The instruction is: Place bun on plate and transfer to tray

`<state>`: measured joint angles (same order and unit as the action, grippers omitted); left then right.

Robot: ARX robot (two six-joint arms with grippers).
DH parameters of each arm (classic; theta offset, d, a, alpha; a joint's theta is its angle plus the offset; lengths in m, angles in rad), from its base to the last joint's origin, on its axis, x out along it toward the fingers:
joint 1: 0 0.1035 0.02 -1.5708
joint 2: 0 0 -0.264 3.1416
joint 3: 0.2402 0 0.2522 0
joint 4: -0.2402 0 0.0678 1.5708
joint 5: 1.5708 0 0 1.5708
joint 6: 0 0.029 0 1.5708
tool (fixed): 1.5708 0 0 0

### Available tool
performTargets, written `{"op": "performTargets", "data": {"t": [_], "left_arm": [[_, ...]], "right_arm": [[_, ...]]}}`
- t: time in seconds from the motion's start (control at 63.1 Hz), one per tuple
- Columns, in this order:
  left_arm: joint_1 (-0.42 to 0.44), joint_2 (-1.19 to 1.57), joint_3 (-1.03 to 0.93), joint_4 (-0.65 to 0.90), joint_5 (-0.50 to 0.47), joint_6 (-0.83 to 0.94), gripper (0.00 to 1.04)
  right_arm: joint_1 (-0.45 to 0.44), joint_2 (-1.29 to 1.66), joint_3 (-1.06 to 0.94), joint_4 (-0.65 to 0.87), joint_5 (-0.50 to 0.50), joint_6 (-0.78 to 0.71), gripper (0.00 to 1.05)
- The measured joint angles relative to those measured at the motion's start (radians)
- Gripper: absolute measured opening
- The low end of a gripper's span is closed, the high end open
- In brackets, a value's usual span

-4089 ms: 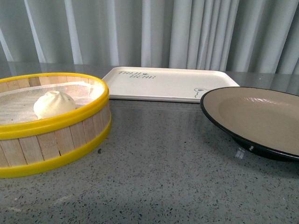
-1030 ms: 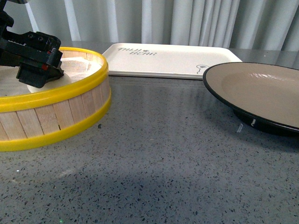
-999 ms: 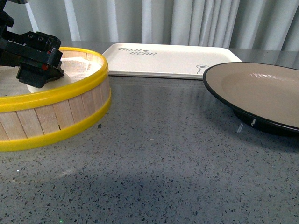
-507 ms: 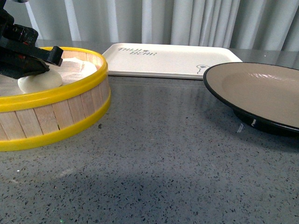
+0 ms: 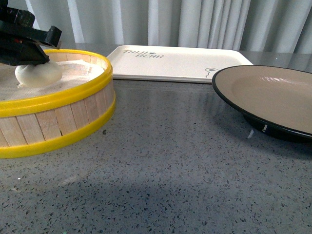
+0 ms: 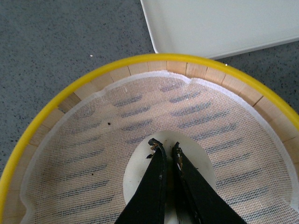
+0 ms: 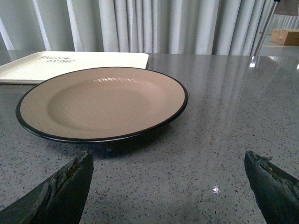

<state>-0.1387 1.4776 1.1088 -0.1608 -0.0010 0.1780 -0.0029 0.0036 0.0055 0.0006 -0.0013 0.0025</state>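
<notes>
The white bun (image 5: 38,74) hangs in my left gripper (image 5: 27,51), lifted just above the mesh floor of the yellow-rimmed steamer basket (image 5: 58,97) at the left. In the left wrist view the black fingers (image 6: 156,177) are pinched together on the bun (image 6: 140,163). The beige plate with a black rim (image 5: 273,100) sits at the right, empty; it also shows in the right wrist view (image 7: 103,100). The cream-white tray (image 5: 175,62) lies at the back centre. My right gripper (image 7: 168,186) is open and empty, low over the table in front of the plate.
The grey speckled tabletop (image 5: 170,170) lies between basket and plate. A grey curtain (image 5: 195,22) hangs behind the table. The tray's corner (image 6: 219,28) lies just beyond the basket's rim in the left wrist view.
My left gripper closed on the bun in the basket and has raised it a little off the mesh. The plate and tray have not moved.
</notes>
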Motion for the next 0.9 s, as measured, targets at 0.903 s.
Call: {"op": "performTargets", "data": {"t": [0.903], "left_arm": [[-0.568, 0.257, 0.452, -0.006, -0.059, -0.056, 0.04]], "right_arm": [[0.0, 0.0, 0.0, 0.0, 0.0, 0.0, 0.96]]}}
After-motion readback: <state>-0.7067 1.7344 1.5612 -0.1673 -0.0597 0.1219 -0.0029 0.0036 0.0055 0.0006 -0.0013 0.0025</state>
